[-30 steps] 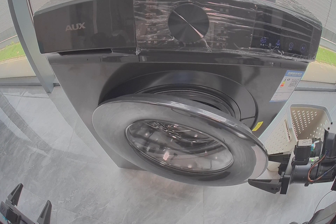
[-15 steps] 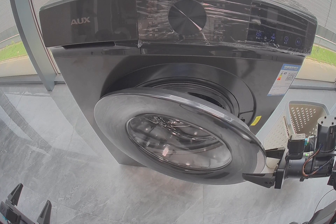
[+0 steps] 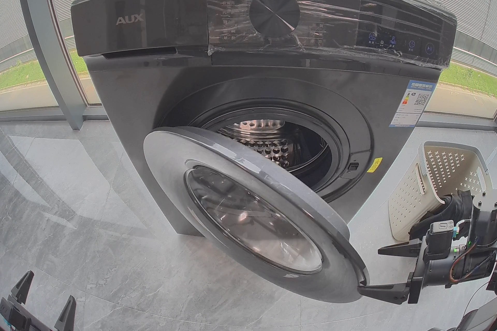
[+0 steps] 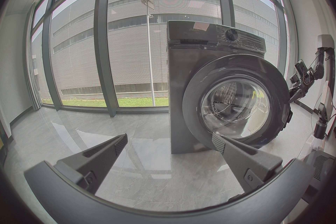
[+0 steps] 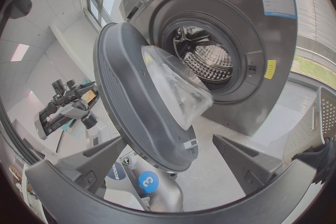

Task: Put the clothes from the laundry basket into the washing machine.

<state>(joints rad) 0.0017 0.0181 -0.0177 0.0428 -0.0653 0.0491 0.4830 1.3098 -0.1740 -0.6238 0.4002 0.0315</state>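
Observation:
The dark grey washing machine (image 3: 269, 63) stands in front of me with its round door (image 3: 248, 213) swung out, showing the steel drum (image 3: 269, 138). My right gripper (image 3: 370, 269) is open at the door's outer edge, its lower finger against the rim. In the right wrist view the door's rim (image 5: 140, 123) lies between the spread fingers of my right gripper (image 5: 168, 140). A white laundry basket (image 3: 440, 177) stands to the right of the machine with a dark garment (image 3: 449, 210) over its near rim. My left gripper (image 3: 44, 301) is open, low at the left.
Grey tiled floor (image 3: 77, 202) lies free to the left of the machine and in front of it. Tall windows and a grey pillar (image 3: 46, 37) stand behind. In the left wrist view my left gripper (image 4: 169, 138) points toward the machine (image 4: 217, 88).
The door has swung further open, baring the drum, and my right gripper has moved back with its edge. The head view has shifted back. The left gripper has moved back with it.

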